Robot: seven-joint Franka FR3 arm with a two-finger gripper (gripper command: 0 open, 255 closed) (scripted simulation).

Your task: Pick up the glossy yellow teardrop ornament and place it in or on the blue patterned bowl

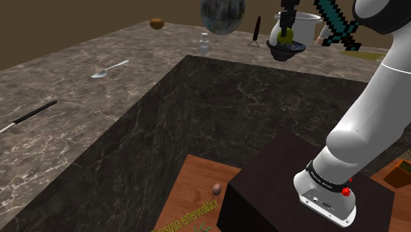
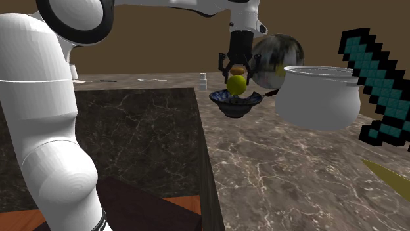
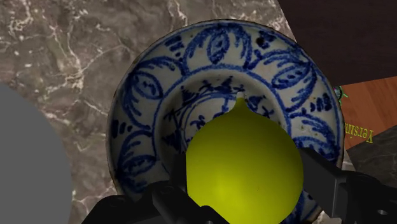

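Almost there: yellow teardrop ornament [image 2: 236, 84] poised over the blue patterned bowl [image 2: 227, 108].

The ornament sits pinched between the two black fingers of the tool [image 2: 237, 77], centred above the bowl's white-and-blue well and low over its rim; whether it touches the bowl I cannot tell. The bowl stands on the marbled worktop [image 2: 276, 170], just beside a white pot [image 2: 318, 98] and in front of a mirrored sphere [image 2: 279, 56]. The placing step looks to be in hand: the next move calls for a slight lowering, then spreading the fingers so the ornament settles inside without rolling out. Yellow lettering [image 1: 188, 219] on the wooden floor [image 1: 197, 184] below appears to read "Yersinia enterocolitica".
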